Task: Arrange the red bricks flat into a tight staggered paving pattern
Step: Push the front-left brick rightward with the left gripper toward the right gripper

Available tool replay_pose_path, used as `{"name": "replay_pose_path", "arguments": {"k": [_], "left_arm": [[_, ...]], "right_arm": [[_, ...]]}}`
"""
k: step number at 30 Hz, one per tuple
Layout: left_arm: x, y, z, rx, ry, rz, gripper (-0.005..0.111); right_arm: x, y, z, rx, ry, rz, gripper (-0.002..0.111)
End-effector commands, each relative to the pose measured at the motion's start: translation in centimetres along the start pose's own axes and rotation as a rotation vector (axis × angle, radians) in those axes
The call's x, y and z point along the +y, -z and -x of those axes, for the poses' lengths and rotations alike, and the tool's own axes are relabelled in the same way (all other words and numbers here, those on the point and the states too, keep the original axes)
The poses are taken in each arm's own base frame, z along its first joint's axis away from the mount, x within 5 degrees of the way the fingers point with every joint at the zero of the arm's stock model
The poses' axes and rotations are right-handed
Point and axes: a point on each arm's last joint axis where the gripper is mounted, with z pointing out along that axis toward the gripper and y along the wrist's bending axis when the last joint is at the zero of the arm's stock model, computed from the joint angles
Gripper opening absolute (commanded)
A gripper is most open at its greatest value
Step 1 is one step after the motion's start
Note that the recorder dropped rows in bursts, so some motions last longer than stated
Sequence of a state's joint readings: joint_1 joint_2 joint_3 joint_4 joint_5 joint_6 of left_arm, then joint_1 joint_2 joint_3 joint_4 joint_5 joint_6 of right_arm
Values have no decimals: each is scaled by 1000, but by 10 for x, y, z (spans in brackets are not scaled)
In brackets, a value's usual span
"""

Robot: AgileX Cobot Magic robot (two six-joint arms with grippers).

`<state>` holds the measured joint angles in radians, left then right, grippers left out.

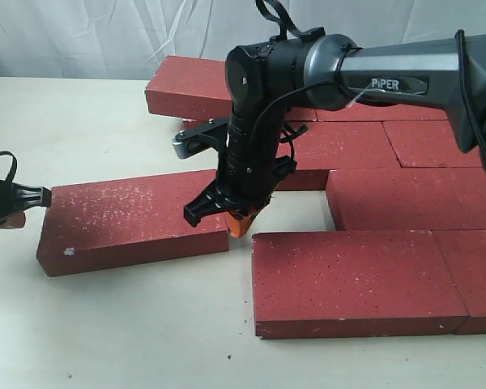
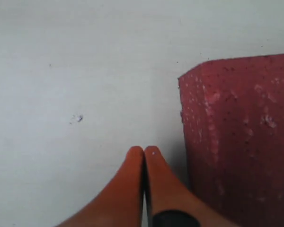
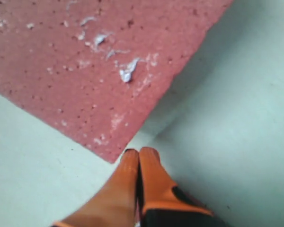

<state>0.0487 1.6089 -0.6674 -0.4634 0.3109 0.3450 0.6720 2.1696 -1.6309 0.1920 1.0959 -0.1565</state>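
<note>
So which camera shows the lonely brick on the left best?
The exterior view: the loose brick shows whole there, top and front side. The left wrist view catches only one end; the right wrist view only a brick corner, probably the same brick.

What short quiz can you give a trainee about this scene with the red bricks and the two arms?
1. True or false: the left hand and the right hand are both shut and hold nothing.
2. Where is the right hand's tip?
A. On top of the laid bricks.
B. Low in the gap between the loose brick and the laid bricks.
C. Resting on the loose brick's top.
3. Fill in: the loose brick lies ___ from the laid bricks, at a slight angle to them.

Key: 1 true; 2 B; 3 apart.
</note>
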Motion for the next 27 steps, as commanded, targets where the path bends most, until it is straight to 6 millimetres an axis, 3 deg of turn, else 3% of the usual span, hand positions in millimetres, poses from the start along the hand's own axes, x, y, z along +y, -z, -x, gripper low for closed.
{"name": "replay_pose_path", "arguments": {"k": [1, 13, 20, 23, 27], "left_arm": [[-1, -7, -2, 16, 50, -19, 0], [-4, -9, 2, -29, 61, -57, 0], [-4, -9, 5, -55, 74, -53, 0], [-4, -9, 5, -54, 66, -54, 0], [-4, -5, 6, -71, 58, -53, 0]], "right_arm": [[1, 8, 1, -23, 10, -1, -1], [14, 7, -7, 70, 24, 61, -1], [20, 20, -11, 64, 44, 82, -1], [16, 30, -12, 51, 82, 20, -1], [-12, 43, -13, 14, 37, -149, -1]]}}
